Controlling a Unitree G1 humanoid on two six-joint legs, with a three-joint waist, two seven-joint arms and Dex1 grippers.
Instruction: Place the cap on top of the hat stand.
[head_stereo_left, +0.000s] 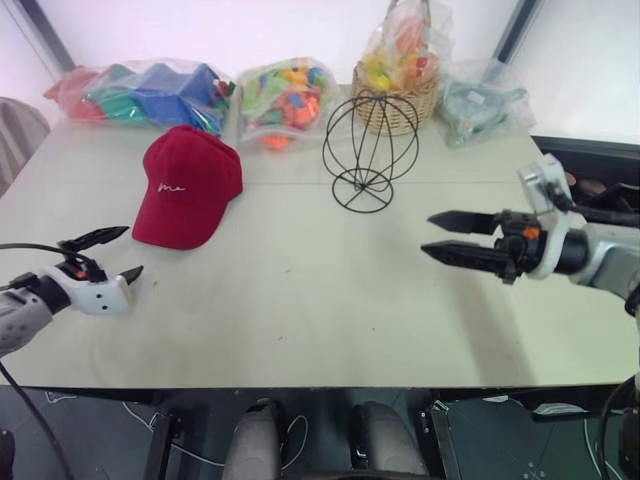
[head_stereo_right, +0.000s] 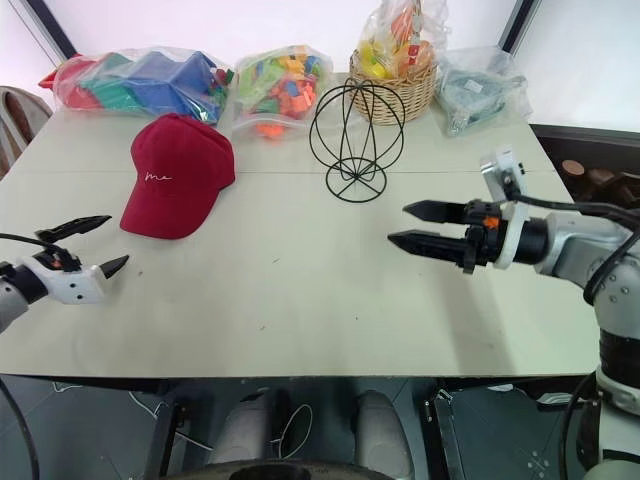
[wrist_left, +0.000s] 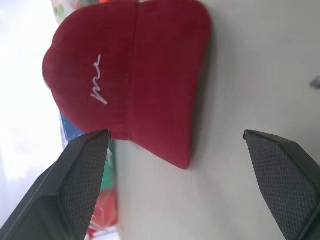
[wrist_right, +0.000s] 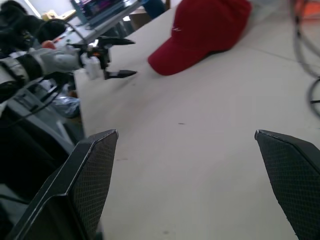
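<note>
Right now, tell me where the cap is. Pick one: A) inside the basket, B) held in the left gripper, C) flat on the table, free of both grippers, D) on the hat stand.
C: the cap lies on the table to the left of the bare hat stand, and the open left gripper is short of its brim, not touching it.

Pale table (head_stereo_left: 300, 320), cap (head_stereo_left: 187, 185), hat stand (head_stereo_left: 368, 150), bags (head_stereo_left: 150, 92), basket (head_stereo_left: 400, 105)

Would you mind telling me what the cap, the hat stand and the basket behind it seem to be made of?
The cap: soft matte fabric, probably cotton, with white stitched lettering.
The hat stand: thin black wire, likely painted metal, since you see straight through it.
The basket: tan woven wicker or similar fibre, judging by its weave.
</note>
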